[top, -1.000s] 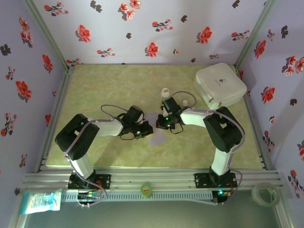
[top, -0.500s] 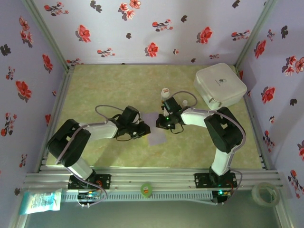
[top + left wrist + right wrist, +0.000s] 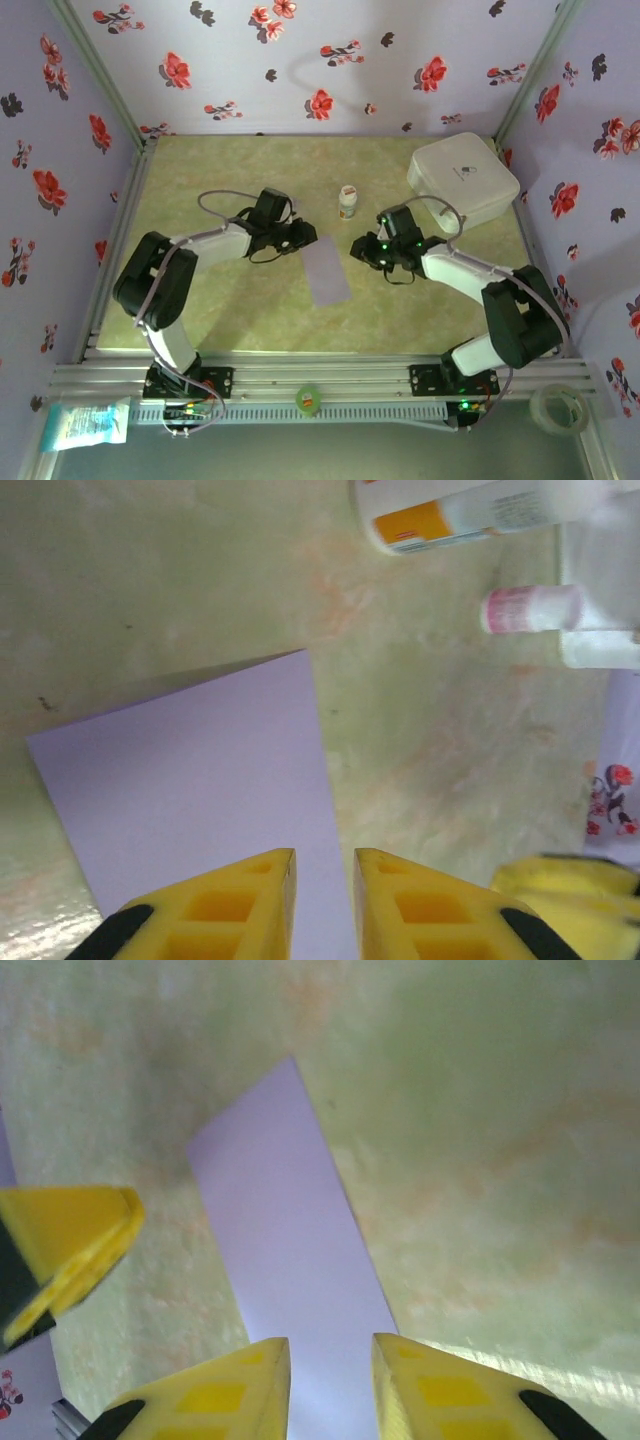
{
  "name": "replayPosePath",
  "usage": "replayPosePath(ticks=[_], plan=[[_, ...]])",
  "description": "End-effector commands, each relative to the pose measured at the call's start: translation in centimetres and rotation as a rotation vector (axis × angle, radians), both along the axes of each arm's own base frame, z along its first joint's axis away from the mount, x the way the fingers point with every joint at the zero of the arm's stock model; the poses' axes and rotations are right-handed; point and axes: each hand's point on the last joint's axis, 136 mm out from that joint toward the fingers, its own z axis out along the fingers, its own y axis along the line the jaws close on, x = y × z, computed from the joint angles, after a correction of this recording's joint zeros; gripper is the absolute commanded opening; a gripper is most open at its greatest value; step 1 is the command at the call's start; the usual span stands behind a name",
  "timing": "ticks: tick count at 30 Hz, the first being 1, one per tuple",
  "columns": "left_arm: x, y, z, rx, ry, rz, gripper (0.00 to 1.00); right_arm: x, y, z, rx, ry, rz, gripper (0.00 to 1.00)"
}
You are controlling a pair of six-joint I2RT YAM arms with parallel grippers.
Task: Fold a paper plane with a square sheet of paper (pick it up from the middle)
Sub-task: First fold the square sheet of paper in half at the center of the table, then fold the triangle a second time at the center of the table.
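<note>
Two narrowly parted claws, the left gripper (image 3: 323, 868) and the right gripper (image 3: 330, 1355), hold nothing, while the lilac sheet of paper (image 3: 328, 272) lies folded flat on the table (image 3: 220, 170) between them, so a fingertip nudging its thin edge may slide it and skew the next crease.
</note>
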Motion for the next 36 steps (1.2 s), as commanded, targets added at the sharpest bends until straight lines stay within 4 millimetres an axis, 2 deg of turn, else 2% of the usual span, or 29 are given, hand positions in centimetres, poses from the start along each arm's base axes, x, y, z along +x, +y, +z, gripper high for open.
replayPosePath(ticks=[1,7,11,17,22,27,36], plan=[[0.8,0.6,-1.3,0.043,0.017,-0.009,0.22,-1.6,-0.1,-0.3,0.034,0.057,-0.015,0.28],[1.8,1.0,-3.5,0.055,0.051,-0.001,0.22,-3.2,0.6,-1.2,0.06,0.103,0.028,0.31],[1.0,2.5,-6.2,0.108,0.108,0.019,0.21,-4.5,1.5,-1.8,0.06,0.147,0.071,0.34],[-0.6,3.7,-8.2,0.121,0.146,0.034,0.21,-6.0,0.4,-3.7,-0.017,0.212,0.061,0.38],[-1.1,4.0,-8.6,0.125,0.155,0.036,0.21,-6.7,0.5,-4.1,-0.017,0.246,0.071,0.41],[-1.0,3.9,-8.4,0.121,0.152,0.034,0.21,-7.6,0.8,-4.6,-0.014,0.287,0.092,0.4],[-0.8,3.7,-8.1,0.116,0.147,0.03,0.21,-8.0,1.3,-5.2,0.005,0.307,0.098,0.38]])
